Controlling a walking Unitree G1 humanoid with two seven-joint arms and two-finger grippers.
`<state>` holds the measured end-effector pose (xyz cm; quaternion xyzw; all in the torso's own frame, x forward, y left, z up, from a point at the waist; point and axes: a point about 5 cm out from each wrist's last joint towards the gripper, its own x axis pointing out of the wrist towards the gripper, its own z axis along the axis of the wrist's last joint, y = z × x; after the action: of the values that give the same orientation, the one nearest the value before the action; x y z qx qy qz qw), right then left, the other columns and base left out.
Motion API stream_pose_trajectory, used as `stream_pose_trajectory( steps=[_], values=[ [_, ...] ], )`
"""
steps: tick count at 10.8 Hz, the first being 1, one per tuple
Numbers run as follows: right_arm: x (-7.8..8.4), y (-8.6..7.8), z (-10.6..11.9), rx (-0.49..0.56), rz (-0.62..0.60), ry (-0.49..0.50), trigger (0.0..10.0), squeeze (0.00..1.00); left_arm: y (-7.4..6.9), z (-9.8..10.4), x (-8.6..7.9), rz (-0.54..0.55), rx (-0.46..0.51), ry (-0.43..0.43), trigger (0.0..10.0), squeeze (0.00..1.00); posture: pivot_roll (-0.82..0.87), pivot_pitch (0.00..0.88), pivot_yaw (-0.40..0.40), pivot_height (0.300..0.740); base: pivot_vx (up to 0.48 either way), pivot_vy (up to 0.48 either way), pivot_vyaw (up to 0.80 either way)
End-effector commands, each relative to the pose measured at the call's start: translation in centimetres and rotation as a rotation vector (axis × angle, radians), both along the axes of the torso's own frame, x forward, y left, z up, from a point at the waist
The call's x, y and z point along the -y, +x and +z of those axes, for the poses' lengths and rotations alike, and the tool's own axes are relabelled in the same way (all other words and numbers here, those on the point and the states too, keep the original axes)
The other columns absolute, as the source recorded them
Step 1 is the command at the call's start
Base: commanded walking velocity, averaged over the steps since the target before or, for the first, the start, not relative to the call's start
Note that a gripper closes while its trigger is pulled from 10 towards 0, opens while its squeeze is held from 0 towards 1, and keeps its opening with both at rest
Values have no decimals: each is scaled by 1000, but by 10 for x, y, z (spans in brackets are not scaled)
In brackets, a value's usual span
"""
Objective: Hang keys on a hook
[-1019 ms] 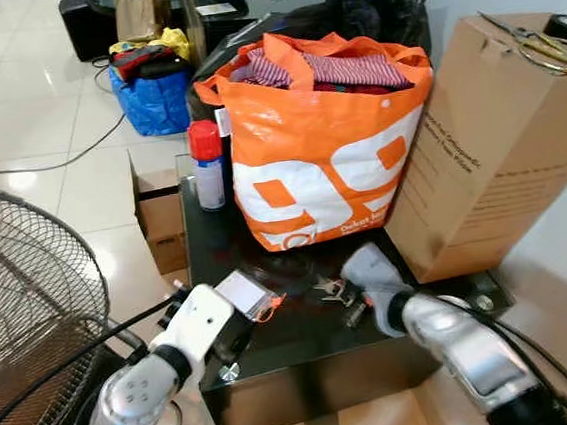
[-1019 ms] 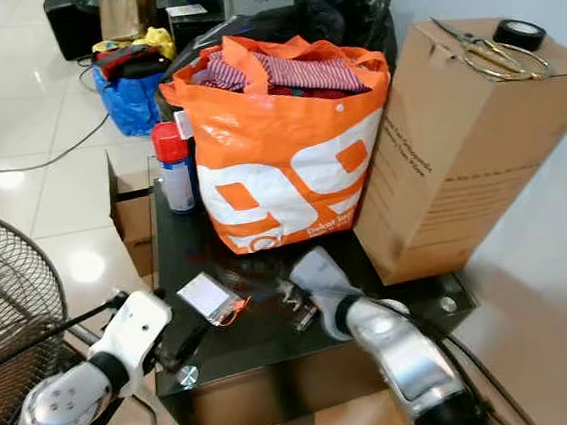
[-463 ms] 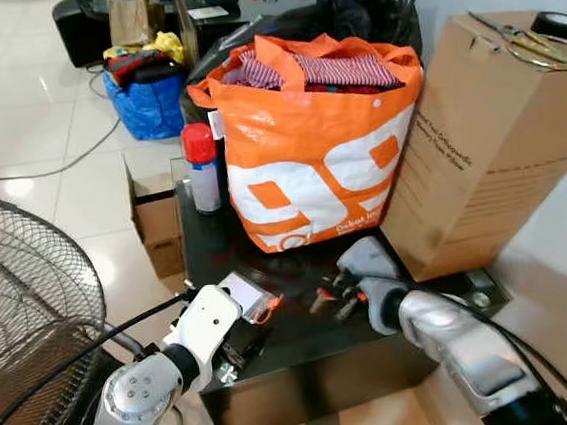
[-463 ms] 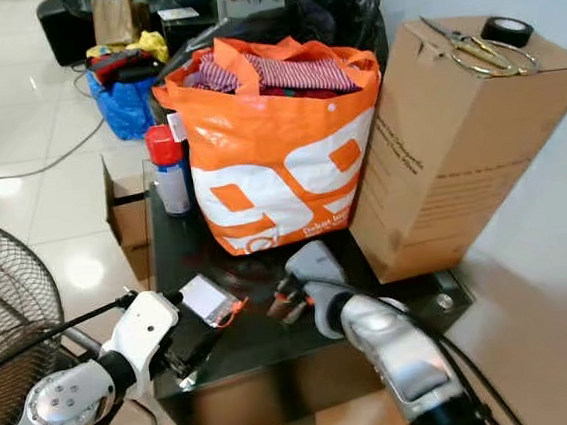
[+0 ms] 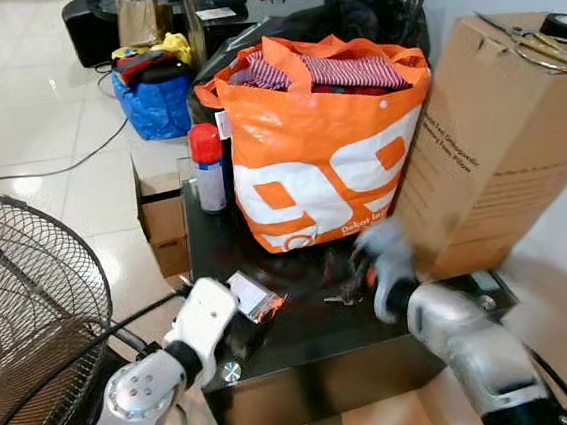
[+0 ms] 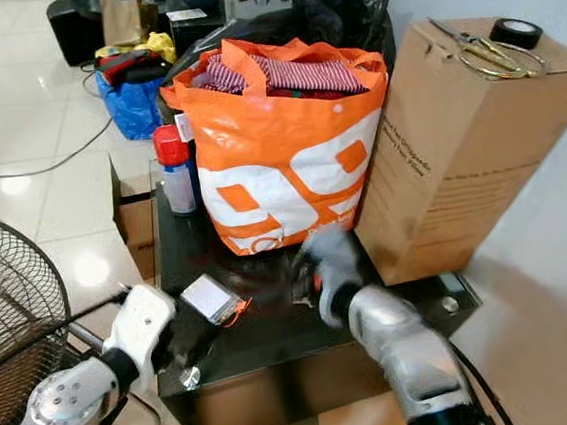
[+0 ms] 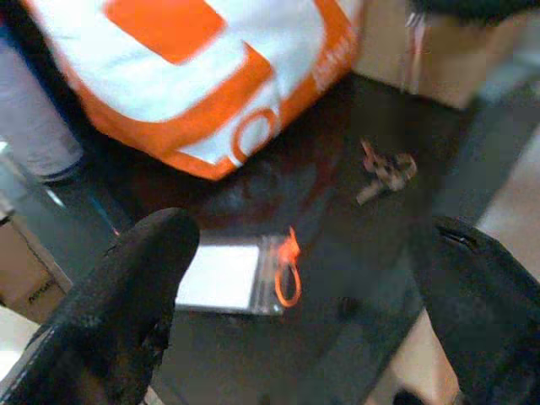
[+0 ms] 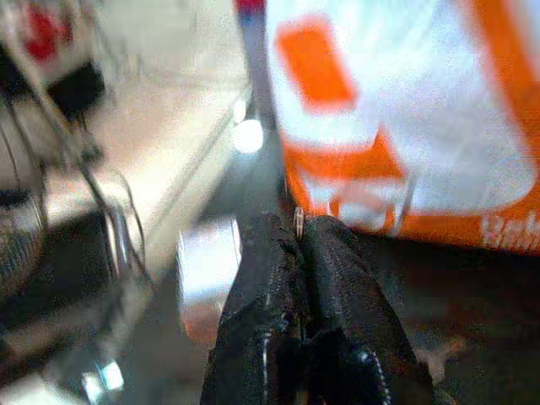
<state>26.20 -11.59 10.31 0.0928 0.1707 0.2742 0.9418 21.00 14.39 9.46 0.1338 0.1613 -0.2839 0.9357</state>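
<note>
Left gripper (image 7: 295, 278): fingers spread, hovering over black table (image 5: 306, 341) by clear card pouch (image 5: 252, 294). Right gripper (image 8: 297, 253): fingers pressed together, blurred, raised above keys (image 7: 386, 171), which lie on table. Behind: orange shopping bag (image 5: 324, 158), spray can (image 5: 208, 166), cardboard box (image 5: 497, 132).

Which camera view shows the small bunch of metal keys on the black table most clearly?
The left wrist view: the small bunch of metal keys lies unobstructed on the black glossy table, framed between the left gripper's open fingers. In the eye views the keys are tiny beside the motion-blurred right gripper. In the right wrist view I cannot make them out.
</note>
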Motion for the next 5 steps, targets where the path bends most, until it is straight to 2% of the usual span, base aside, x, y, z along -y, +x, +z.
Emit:
stream_pose_trajectory(
  steps=[1, 2, 3, 4, 5],
  values=[
    [15, -1, 13, 10, -92, 88, 0, 0, 3, 6, -1, 41, 57, -4, 10000, 561, 0, 0, -74, 740, 0, 0, 0],
    [20, -1, 22, 33, -149, 149, 0, 0, 6, 9, -1, 79, 89, -10, 10000, 553, -2, 0, -74, 740, 0, 0, 0],
    [23, -5, 33, 99, -187, 107, 0, 0, 12, 14, -2, 144, 127, -20, 10000, 537, -5, 0, -72, 740, 0, 0, 0],
    [23, -6, 38, 129, -209, 59, 2588, 0, 14, 16, -3, 180, 140, -33, 10000, 541, -9, 0, -71, 740, 0, 0, 0],
    [27, -3, 45, 181, -297, -27, 10000, 0, 16, 17, -4, 214, 161, -34, 10000, 525, -6, 0, -81, 740, 0, 0, 0]
  ],
)
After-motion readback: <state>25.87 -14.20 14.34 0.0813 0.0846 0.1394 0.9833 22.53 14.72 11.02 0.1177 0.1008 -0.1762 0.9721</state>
